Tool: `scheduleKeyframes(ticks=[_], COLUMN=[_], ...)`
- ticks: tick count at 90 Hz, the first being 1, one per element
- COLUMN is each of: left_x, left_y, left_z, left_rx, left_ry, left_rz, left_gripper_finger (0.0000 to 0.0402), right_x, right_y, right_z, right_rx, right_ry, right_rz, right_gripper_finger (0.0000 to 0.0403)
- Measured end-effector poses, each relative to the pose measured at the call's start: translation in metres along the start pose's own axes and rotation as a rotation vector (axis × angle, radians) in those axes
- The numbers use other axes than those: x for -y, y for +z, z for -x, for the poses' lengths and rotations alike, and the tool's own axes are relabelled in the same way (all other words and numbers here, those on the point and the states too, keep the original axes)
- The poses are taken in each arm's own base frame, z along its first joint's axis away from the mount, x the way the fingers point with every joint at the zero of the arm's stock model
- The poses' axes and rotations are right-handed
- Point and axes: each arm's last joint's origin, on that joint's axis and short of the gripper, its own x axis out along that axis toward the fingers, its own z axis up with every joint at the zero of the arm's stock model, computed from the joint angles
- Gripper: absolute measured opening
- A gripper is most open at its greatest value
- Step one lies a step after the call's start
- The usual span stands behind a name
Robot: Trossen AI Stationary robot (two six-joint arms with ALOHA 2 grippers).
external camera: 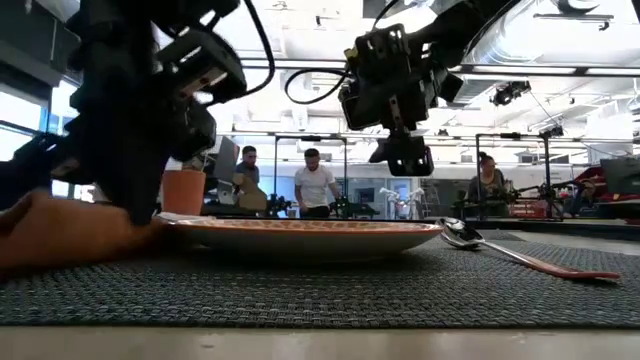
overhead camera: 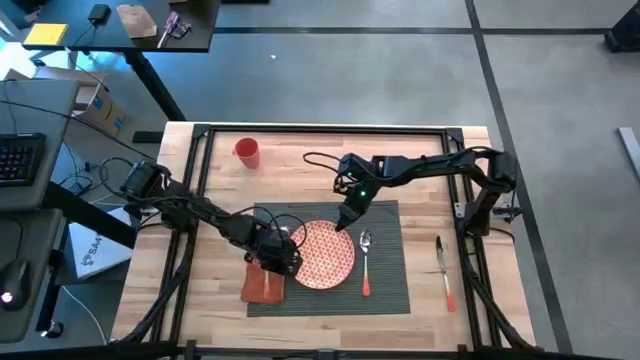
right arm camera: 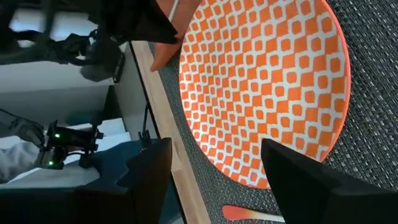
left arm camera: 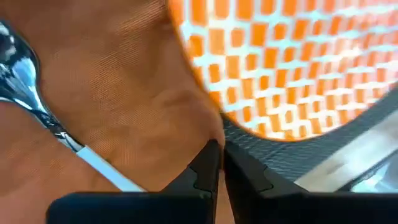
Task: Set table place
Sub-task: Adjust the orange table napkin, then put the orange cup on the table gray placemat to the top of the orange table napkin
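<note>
On the light wood table (overhead camera: 300,165) lies the dark grey placemat (overhead camera: 385,290). It carries an orange-patterned plate (overhead camera: 328,255) and, to the plate's right, a spoon (overhead camera: 366,265). A rust-orange napkin (overhead camera: 262,287) lies left of the plate, with a silver utensil (left arm camera: 25,74) on it. My left gripper (overhead camera: 272,262) is shut and points down at the napkin's edge beside the plate. My right gripper (right arm camera: 214,146) hangs open above the plate's far rim (overhead camera: 345,225), with nothing between its fingers. My left gripper comes from above with its fingers shut. The fingertips (left arm camera: 211,158) stand on the napkin's edge (left arm camera: 193,134) right beside the plate's rim. Whether any cloth is between them, I cannot tell. The napkin lies flat on the placemat and table.
A red cup (overhead camera: 247,151) stands at the far left of the table. A knife with an orange handle (overhead camera: 443,268) lies on the bare wood right of the placemat. The black bar frame (overhead camera: 320,130) runs around the table top. People stand in the room behind.
</note>
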Motion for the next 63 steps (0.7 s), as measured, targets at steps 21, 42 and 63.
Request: scheduleKeyframes(ticks=[21,42,63], left_x=[0.0,-0.016,-0.046], left_y=[0.001,0.021,0.083], left_z=[0.027,0.1,0.157], left_rx=[-0.071,0.112,0.541], left_ry=[-0.035,-0.102,0.001], left_rz=[0.015,0.049,-0.22], left_gripper_finger=[0.0126,0.0154,0.0113], right_x=[0.0,-0.01,-0.025], right_y=[0.0,-0.004,-0.008], right_z=[0.0,0.023,0.066], right_rx=[-0.012,0.03,0.178], right_ry=[0.015,0.004,-0.037], right_rz=[0.015,0.045,0.116], right_gripper_finger=[0.0231,0.0231,0.0231])
